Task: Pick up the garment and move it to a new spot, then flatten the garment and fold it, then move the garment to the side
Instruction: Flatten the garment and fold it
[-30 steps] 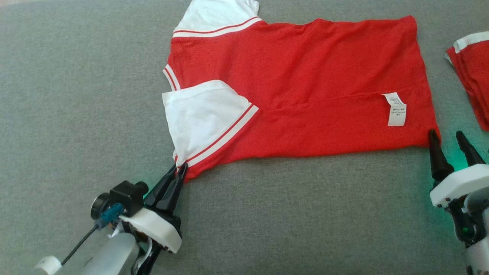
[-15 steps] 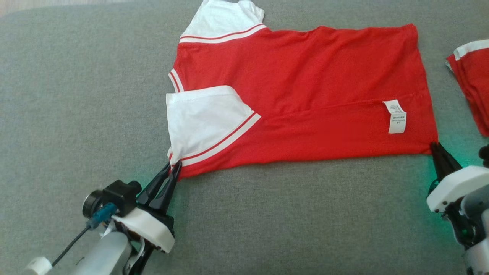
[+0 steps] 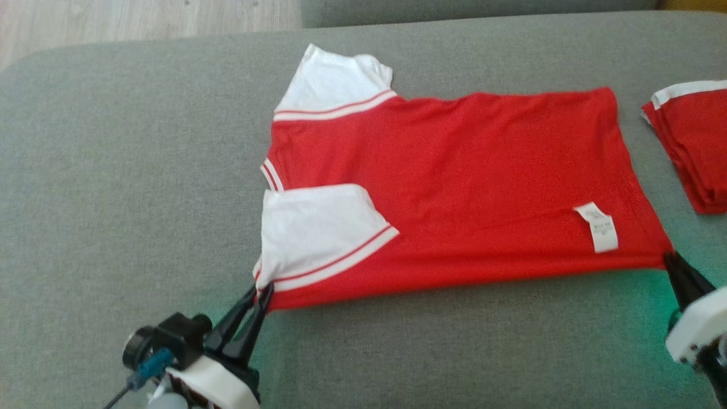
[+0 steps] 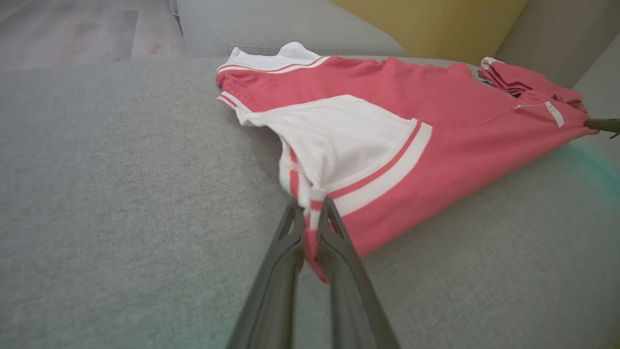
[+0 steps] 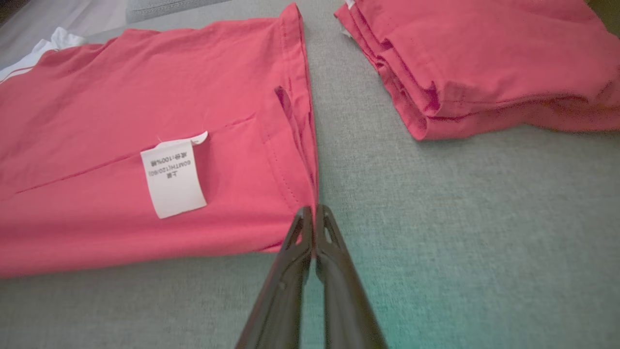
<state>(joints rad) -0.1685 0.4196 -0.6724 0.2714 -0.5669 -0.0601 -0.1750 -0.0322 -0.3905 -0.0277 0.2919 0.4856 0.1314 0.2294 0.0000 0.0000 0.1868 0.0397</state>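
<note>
We find the red-and-white garment (image 3: 454,187) spread across the centre of the head view on the grey cushion (image 3: 113,199), with a folded red stack (image 3: 693,153) apart at the right edge. Our left gripper (image 3: 259,291), lower left, pinches the sleeve-side corner, and our right gripper (image 3: 672,262), lower right, is clamped on the hem corner near the white label (image 3: 601,227). A second ago the right fingers stood apart astride that corner; the left grip is unchanged, and the head camera has shifted.

Garment (image 3: 454,187) on cushion (image 3: 113,199), near edge lifted; folded pile (image 3: 690,147) to its right, apart; left gripper (image 3: 260,288) at its near-left corner, right gripper (image 3: 670,258) at its near-right corner.
</note>
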